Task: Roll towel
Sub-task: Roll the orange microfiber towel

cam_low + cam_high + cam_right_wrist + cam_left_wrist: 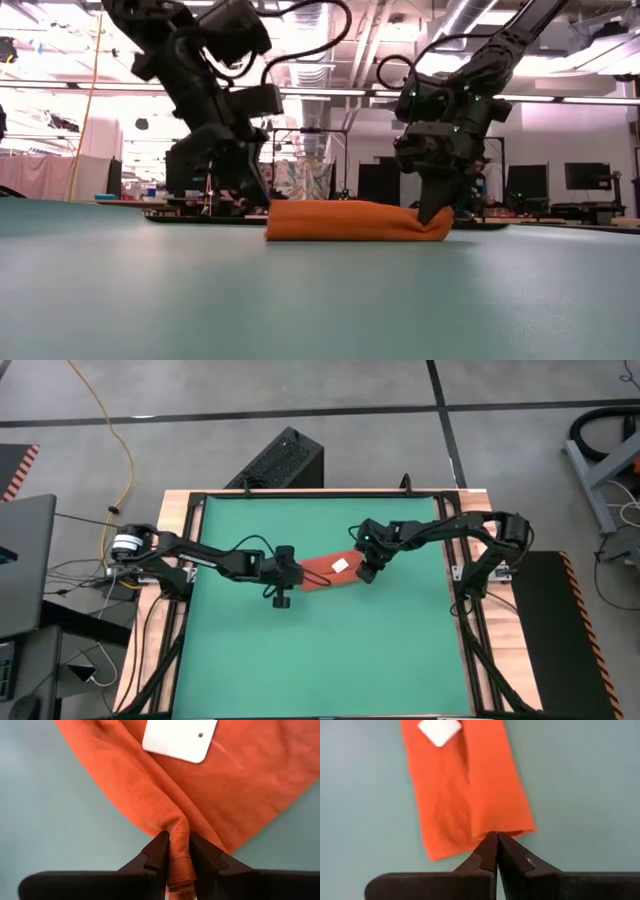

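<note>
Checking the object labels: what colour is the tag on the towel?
White, on the orange-red towel; the tag shows best in the right wrist view.

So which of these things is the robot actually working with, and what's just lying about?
Part of the job:
- towel, with its white tag
- right gripper, a fold of the towel between its fingers
- left gripper, shut at the towel's other end
- green mat underneath

Just lying about:
- yellow cable on the floor

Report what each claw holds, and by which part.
Right claw pinches a fold at the towel's end. Left claw, shut, holds nothing at the other end.
</note>
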